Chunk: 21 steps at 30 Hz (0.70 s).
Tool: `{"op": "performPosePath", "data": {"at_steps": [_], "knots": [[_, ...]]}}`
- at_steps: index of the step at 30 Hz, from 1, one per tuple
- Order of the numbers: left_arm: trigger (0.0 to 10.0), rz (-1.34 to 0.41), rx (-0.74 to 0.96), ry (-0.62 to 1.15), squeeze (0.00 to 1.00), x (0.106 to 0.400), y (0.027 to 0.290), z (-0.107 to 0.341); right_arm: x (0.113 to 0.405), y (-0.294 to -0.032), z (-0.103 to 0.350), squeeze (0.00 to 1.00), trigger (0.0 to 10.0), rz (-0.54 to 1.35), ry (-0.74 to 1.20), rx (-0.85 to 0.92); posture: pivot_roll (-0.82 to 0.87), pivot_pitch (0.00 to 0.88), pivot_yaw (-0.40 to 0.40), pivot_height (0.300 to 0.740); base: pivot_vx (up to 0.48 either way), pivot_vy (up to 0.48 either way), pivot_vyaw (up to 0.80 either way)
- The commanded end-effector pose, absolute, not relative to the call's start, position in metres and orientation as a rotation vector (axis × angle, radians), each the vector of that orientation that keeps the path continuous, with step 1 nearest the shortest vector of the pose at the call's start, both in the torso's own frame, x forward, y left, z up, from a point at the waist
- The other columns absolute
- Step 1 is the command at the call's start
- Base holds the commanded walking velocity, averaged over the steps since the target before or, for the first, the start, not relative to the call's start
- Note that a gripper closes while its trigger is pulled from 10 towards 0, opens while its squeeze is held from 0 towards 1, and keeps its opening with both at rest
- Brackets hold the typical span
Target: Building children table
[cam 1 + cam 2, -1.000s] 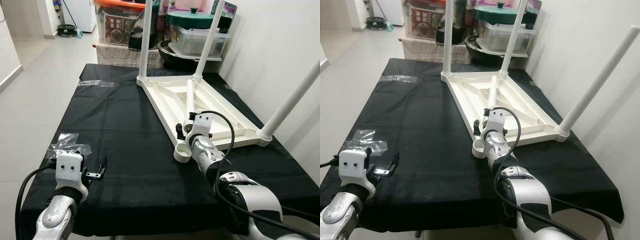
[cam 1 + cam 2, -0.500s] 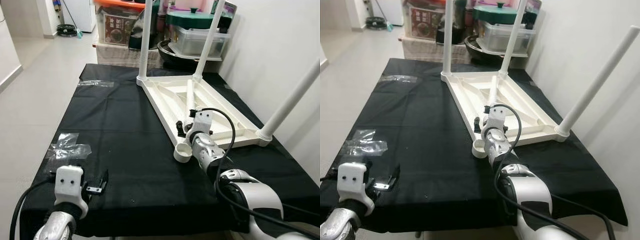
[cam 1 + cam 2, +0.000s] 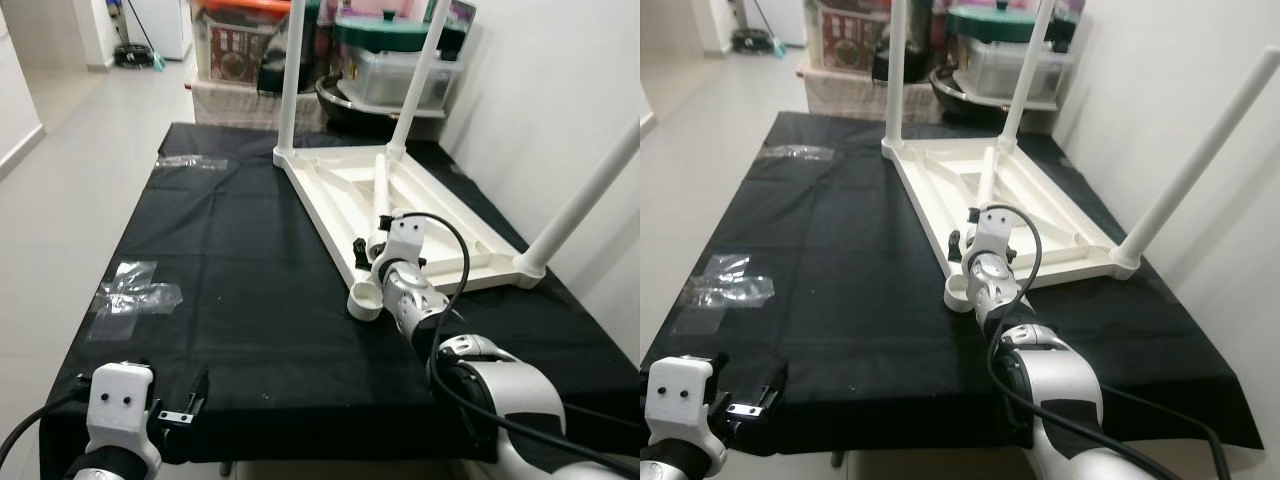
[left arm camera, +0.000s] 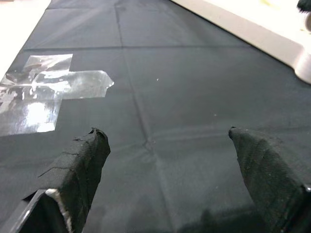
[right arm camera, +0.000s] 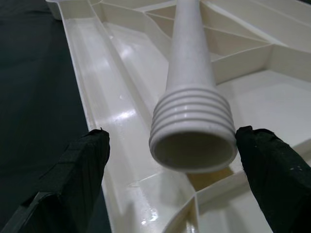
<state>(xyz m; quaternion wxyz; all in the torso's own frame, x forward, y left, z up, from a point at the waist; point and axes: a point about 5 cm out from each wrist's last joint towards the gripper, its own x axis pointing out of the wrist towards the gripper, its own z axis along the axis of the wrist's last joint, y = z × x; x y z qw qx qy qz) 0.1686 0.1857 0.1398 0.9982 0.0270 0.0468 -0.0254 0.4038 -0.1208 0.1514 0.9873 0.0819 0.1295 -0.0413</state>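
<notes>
The white tabletop [image 3: 400, 210] lies upside down on the black cloth [image 3: 230, 270], three legs screwed in. A loose leg [image 5: 192, 97] lies inside it, threaded end between the wide-open right gripper [image 5: 170, 160] fingers, untouched. The left gripper [image 4: 167, 160] hovers wide over the cloth's near edge, beside clear plastic [image 4: 43, 92].

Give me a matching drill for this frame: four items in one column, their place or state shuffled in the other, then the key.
Items
1. loose table leg
2. left gripper
3. clear plastic wrap
4. empty corner socket

Places or states
A. open above bare black cloth near the table's front edge
B. lying inside the upturned tabletop, threaded end between the right gripper's open fingers
C. flat on the cloth near the table's left edge
D. at the tabletop's nearest corner, no leg in it

Pairs: 1-B, 2-A, 3-C, 4-D
</notes>
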Motion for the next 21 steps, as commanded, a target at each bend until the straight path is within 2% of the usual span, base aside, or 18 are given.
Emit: {"op": "performPosePath", "data": {"at_steps": [1, 5, 21], "knots": [[10.0, -0.065, 0.046, 0.105, 0.0, 0.168, 0.183, 0.141, 0.405, -0.119, 0.154, 0.0, 10.0, -0.081, 0.253, 0.178, 0.13, 0.118, -0.166, 0.74, 0.0, 0.0, 0.0], [10.0, -0.092, 0.043, 0.113, 0.0, 0.158, 0.175, 0.15, 0.407, -0.12, 0.161, 0.0, 10.0, -0.086, 0.24, 0.167, 0.13, 0.195, -0.17, 0.74, 0.0, 0.0, 0.0], [10.0, -0.163, 0.08, 0.164, 0.0, 0.143, 0.167, 0.156, 0.412, -0.112, 0.179, 0.0, 10.0, -0.092, 0.18, 0.201, 0.13, 0.276, -0.171, 0.74, 0.0, 0.0, 0.0]]}}
